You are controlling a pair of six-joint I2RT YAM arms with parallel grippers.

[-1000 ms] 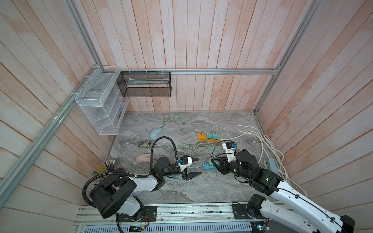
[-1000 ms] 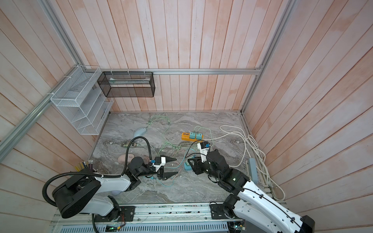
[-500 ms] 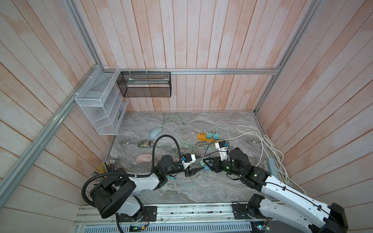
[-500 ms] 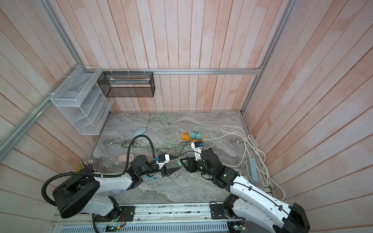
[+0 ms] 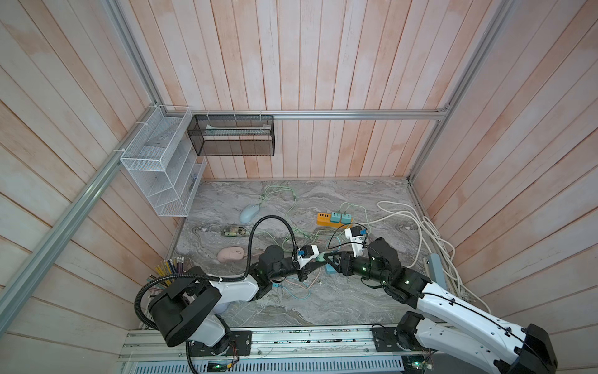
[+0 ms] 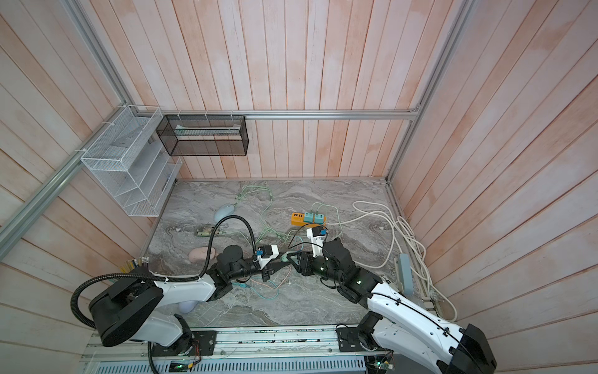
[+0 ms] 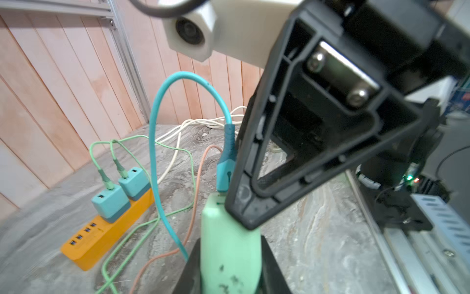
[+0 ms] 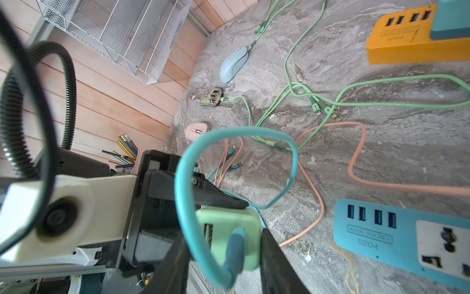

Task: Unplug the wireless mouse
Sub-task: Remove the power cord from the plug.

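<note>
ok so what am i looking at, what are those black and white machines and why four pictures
Those are a robot's left arm and right arm, each ending in a two-fingered gripper. The two wide pictures look down from two overhead cameras; the two close-ups come from cameras on the arms' wrists. On the grey marble-patterned tabletop lie a pale blue mouse, a pink mouse, an orange power strip, a blue power strip, green cables, a pink cable and white cables. The left gripper and right gripper meet, both clamped on a mint-green charger block with a teal cable plugged into it.
</note>
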